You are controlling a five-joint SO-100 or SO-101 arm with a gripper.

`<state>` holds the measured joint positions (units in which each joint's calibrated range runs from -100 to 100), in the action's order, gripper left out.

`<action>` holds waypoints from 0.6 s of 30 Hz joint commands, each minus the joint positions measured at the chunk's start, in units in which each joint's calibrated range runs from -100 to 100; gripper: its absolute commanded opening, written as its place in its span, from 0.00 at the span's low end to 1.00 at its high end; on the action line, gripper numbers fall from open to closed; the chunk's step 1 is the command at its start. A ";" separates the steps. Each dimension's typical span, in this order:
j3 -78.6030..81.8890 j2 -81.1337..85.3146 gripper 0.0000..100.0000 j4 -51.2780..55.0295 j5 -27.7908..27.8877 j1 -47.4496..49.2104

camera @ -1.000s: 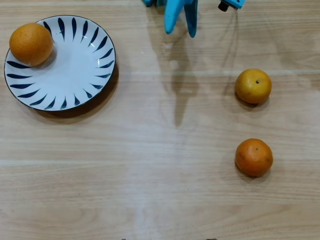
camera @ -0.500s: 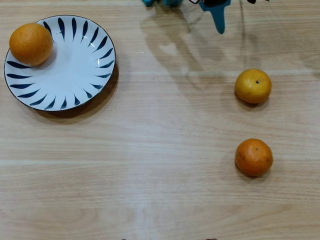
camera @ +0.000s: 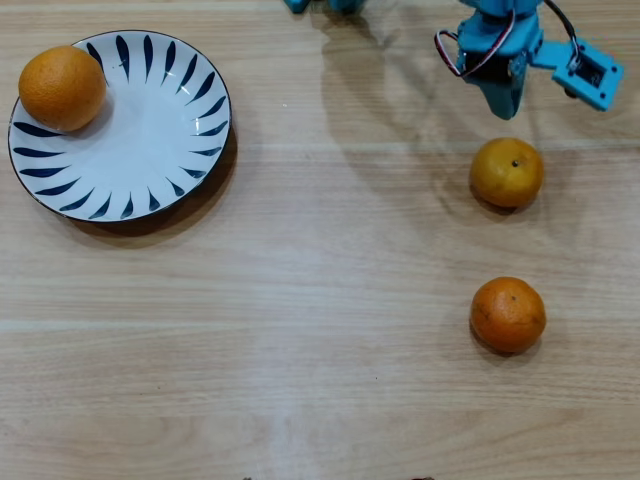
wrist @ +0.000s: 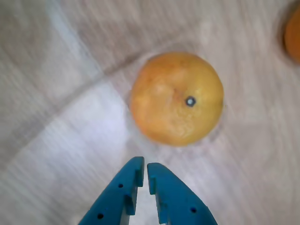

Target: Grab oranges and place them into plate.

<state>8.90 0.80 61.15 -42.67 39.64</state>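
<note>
A pale wood-grain surface (camera: 320, 300) is seen from above. At the far left of the overhead view a round white ceramic plate with dark blue petal strokes around its rim (camera: 150, 150) is set on it, and a large, deep orange round fruit (camera: 62, 87) is held inside the plate against its far-left rim. On the right side of the same view two smaller fruits are laid directly on the surface, well apart from the plate: a yellow-orange round fruit with a dark stem dot (camera: 507, 172) farther away, and a smaller deep orange round fruit (camera: 508, 315) nearer, the two separated by bare wood.

The blue plastic two-finger gripper (camera: 502, 105) is seen entering from the far edge of the overhead view, pointed down just beyond the yellow-orange fruit, with red and white wires looped at its side. In the wrist view the gripper (wrist: 143, 172) is shown with its jaws brought almost together, only a thin slit being left between the two blue fingers, and nothing is held between them. The yellow-orange fruit (wrist: 176, 98) is seen just ahead of the fingertips, not touched by them, its stem dot turned upward. A sliver of the smaller deep orange fruit (wrist: 293, 33) is caught at the upper right edge of that view
</note>
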 commanded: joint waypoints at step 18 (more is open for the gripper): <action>-42.71 -23.80 0.02 20.62 -11.54 -3.59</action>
<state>-30.77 -23.57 81.65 -52.01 36.26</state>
